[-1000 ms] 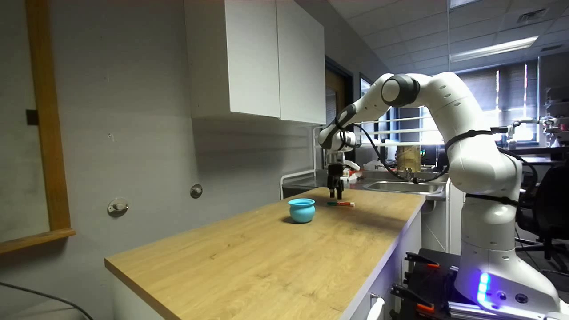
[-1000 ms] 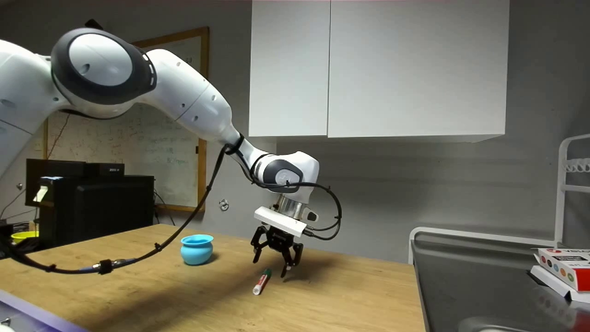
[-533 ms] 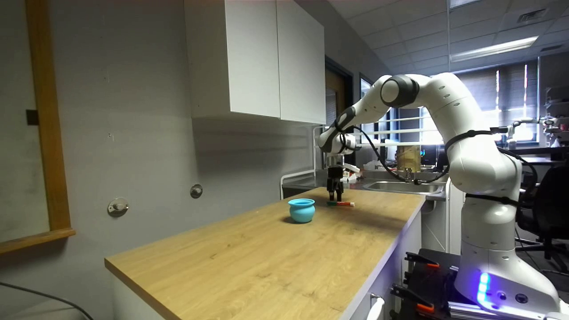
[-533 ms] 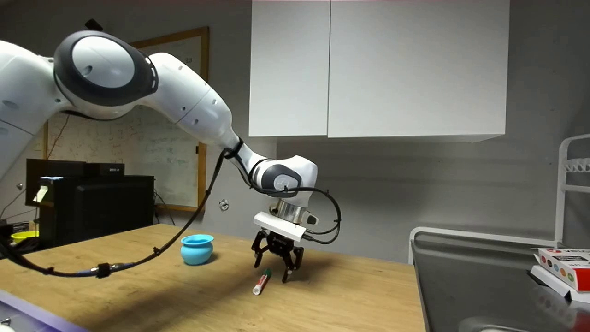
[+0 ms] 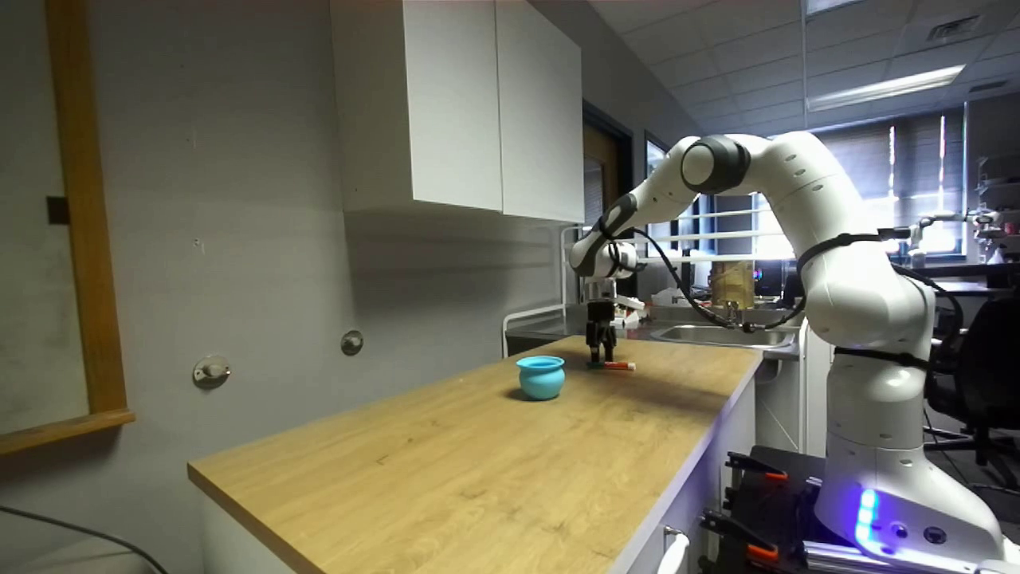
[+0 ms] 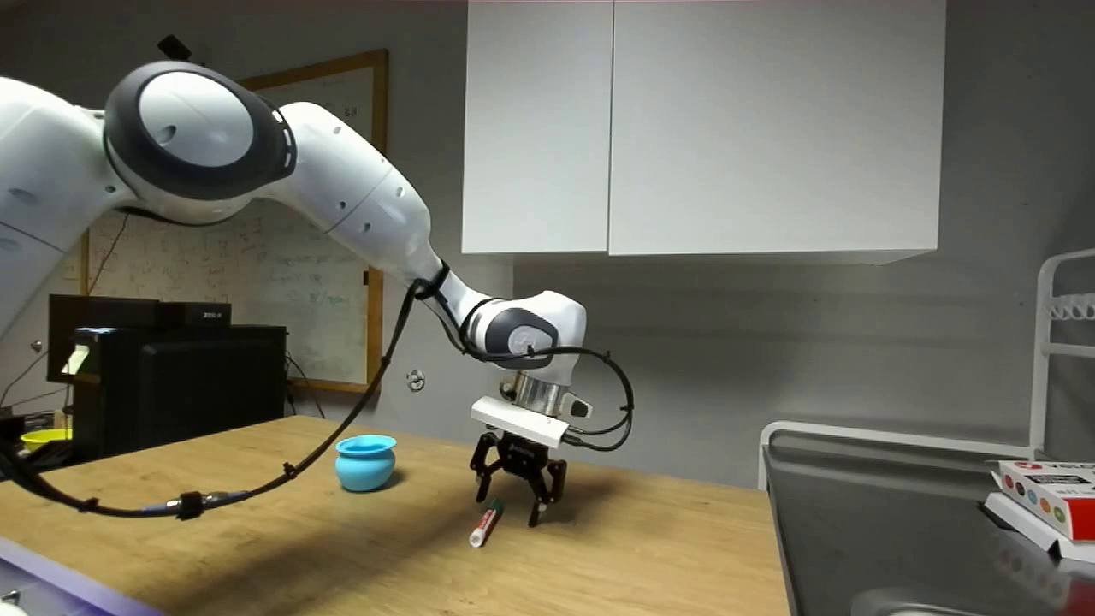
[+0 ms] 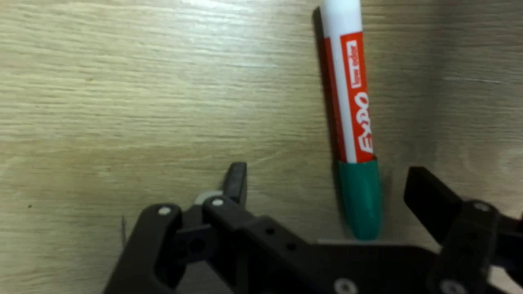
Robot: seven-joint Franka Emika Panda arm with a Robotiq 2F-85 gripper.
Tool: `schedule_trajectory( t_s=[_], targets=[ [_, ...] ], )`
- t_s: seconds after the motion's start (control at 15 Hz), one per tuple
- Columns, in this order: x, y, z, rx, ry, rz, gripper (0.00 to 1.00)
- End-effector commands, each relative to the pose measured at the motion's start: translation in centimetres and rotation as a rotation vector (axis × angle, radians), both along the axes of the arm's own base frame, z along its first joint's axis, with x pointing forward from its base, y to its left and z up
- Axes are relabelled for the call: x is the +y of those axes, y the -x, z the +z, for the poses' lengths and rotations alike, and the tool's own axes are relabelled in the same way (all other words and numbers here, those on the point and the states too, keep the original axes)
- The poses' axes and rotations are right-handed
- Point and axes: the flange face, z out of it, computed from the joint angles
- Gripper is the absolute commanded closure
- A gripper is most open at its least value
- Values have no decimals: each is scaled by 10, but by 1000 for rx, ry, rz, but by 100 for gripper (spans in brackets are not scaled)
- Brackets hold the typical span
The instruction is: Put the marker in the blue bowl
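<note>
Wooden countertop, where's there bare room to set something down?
In an exterior view, a wide bare patch of wooden countertop runs from the blue bowl along the grey wall to the near end. Another lies between the gripper and the dark sink counter. It's crowded around the marker, where the open gripper hangs close.

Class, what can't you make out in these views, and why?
Floor of the blue bowl: both exterior views, hidden by its near wall.
White end of the marker: wrist view, cut off by the top edge.
Writing on the whiteboard: in an exterior view, too small and faint.
</note>
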Motion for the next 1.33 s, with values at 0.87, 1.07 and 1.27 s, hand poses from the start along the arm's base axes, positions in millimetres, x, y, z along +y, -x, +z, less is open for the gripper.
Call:
schedule_trajectory(
  t_s=[0.87, 1.07, 1.27],
  targets=[
    [1, -7, -6, 39, 203, -18, 63],
    [6, -9, 0, 35, 222, -19, 86],
    [13, -11, 11, 15, 244, -34, 97]
  ],
)
